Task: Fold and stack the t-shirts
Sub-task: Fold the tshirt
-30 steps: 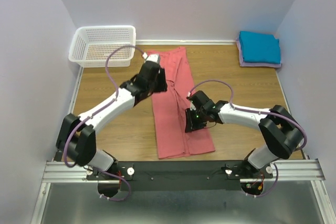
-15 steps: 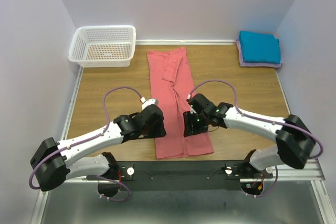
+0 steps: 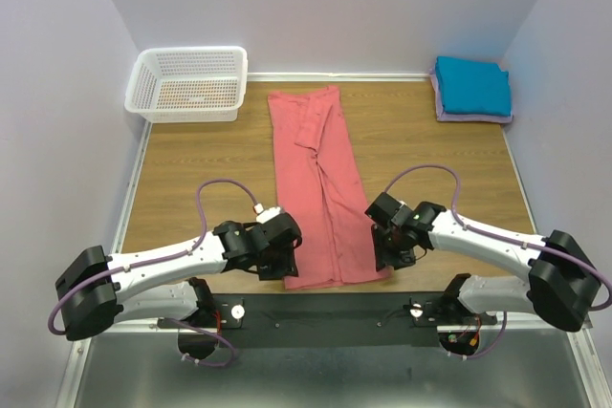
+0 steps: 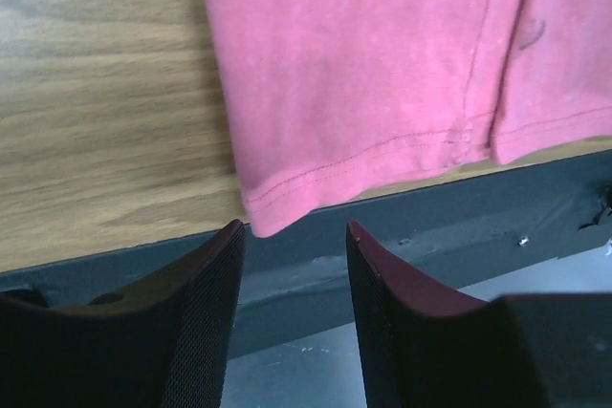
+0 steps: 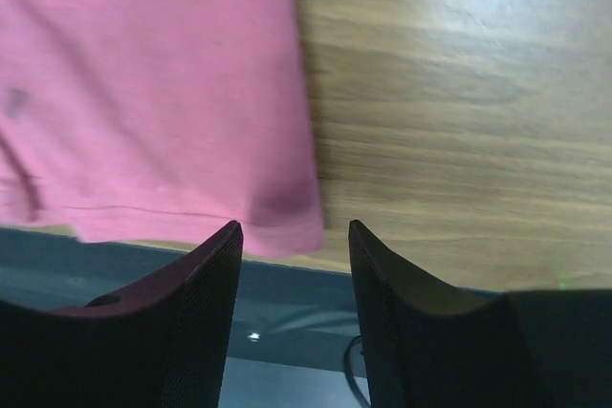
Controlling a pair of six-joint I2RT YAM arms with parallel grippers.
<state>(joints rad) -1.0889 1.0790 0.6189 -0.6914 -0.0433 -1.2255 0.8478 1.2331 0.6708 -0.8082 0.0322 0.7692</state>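
I count three. One salmon-pink t-shirt (image 3: 320, 188), folded into a long strip, lies mid wooden desk (image 3: 201, 169), hem at the near edge. My left gripper (image 4: 292, 231) and right gripper (image 5: 294, 229) hang partly open, empty, at its two hem corners. One teal-blue t-shirt (image 3: 472, 85) tops one pale lavender t-shirt (image 3: 473, 118), far right corner; one white lattice basket (image 3: 143, 78), far left.

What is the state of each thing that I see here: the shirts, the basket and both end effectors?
Pink shirt: folded into a long strip, lying flat.
Teal shirt: folded, stacked on the lavender shirt.
Lavender shirt: folded, under the teal one.
Basket: upright.
Left end effector: open, at the pink shirt's near left corner, gripping nothing.
Right end effector: open, at its near right corner, gripping nothing.
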